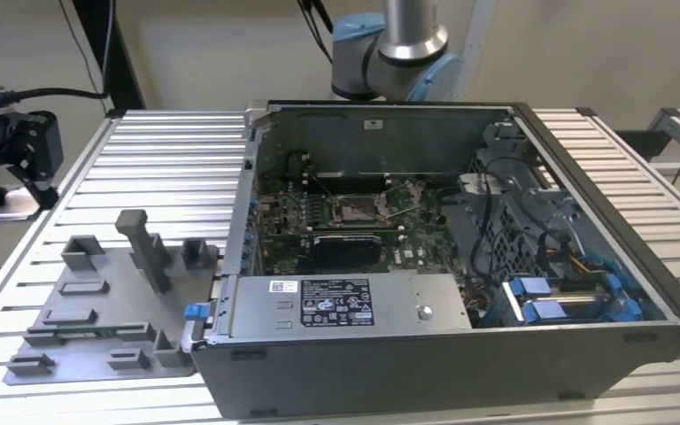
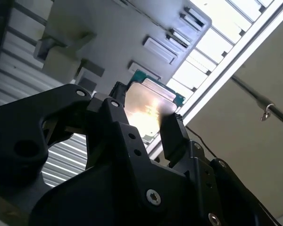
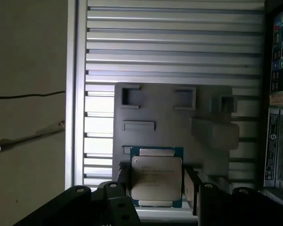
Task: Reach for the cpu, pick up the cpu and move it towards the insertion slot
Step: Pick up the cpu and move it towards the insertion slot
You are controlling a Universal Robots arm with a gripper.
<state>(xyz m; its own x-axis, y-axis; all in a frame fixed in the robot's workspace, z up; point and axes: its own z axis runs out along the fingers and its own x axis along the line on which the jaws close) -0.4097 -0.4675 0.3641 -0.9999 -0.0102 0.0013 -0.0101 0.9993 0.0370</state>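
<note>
Ribbed aluminium slats make up the surface [image 1: 139, 142], and an open computer case [image 1: 435, 372] lies on it. Everything else is placed from that case.

A grey fixture plate [image 1: 98, 350] sits just beside the case, on the exterior view's left and outside its side wall. The insertion slot [image 1: 356, 211] is inside the case, near the middle of the green motherboard [image 1: 417, 252]. Its shiny metal frame surrounds a dark centre.

In the first wrist view the end effector [image 3: 157, 184] is clenched on the cpu [image 3: 156, 181]. Its black fingers [image 3: 192, 188] press on two opposite edges, and the pale lid faces the camera. The second wrist view shows the same grasp, with the end effector [image 2: 144, 117] bracketing the cpu [image 2: 148, 108].

The chip looks large against the fixture plate [image 3: 170, 117] behind it. From that I judge it is lifted clear of the plate, not resting in a pocket. It hangs over the plate, so it is outside the case, whose wall [image 3: 276, 141] shows at the edge of the first wrist view.

The insertion slot therefore lies across that near side wall from the cpu, further into the case, near the middle of the board. The cpu looks slightly longer along the fingers than across them, and it appears flat, not tipped.
</note>
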